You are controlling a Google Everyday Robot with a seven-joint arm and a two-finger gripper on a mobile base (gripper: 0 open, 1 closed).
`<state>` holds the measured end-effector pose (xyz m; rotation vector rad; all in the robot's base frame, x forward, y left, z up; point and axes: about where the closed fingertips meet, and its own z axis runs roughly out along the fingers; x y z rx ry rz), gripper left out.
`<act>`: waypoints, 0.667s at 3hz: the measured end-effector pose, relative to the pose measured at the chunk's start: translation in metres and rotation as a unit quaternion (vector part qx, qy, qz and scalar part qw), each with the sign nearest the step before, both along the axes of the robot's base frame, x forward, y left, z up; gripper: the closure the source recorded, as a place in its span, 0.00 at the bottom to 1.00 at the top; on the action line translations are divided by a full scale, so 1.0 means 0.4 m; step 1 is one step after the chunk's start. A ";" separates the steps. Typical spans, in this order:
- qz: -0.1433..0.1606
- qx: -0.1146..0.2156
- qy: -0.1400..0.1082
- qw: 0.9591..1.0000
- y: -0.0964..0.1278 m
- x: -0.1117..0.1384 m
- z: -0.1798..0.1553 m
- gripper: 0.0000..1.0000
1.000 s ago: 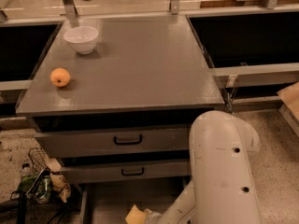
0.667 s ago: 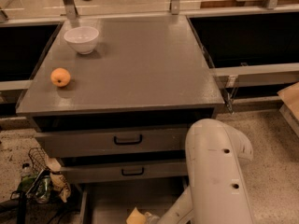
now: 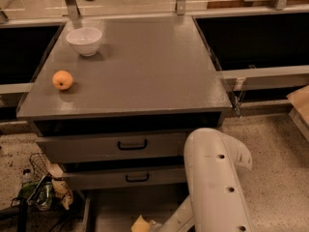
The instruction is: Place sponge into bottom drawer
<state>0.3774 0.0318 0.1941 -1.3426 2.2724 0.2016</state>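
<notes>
- The gripper [image 3: 153, 225] sits at the very bottom edge of the view, low over the open bottom drawer [image 3: 111, 210] and right against the sponge [image 3: 139, 224]. It is mostly cut off, so I cannot tell whether it is holding the sponge.
- There is one sponge, a pale yellow soft block. Only its top corner shows, just over the drawer's flat grey floor, about where it was a second ago.
- There is one white arm [image 3: 215, 178]. Its big rounded elbow has moved a little to the left and lower since the earlier frames, and it covers the right ends of the drawer fronts.
- There are three grey drawers. The bottom one is pulled out, and the middle drawer [image 3: 91, 179] and top drawer [image 3: 82, 148] are closed, each with one black handle.
- A wire basket [image 3: 38, 185] of clutter stands on the floor at the left.
- On the grey cabinet top [image 3: 145, 66] lies one orange [image 3: 63, 79] near the left edge, unmoved.
- Farther back stands one white bowl [image 3: 84, 41], well apart from the orange.
</notes>
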 end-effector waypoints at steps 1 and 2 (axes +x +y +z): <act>-0.011 -0.006 0.008 1.000 -0.002 0.008 -0.055 1.00; -0.020 -0.012 0.014 1.000 -0.004 0.011 -0.096 1.00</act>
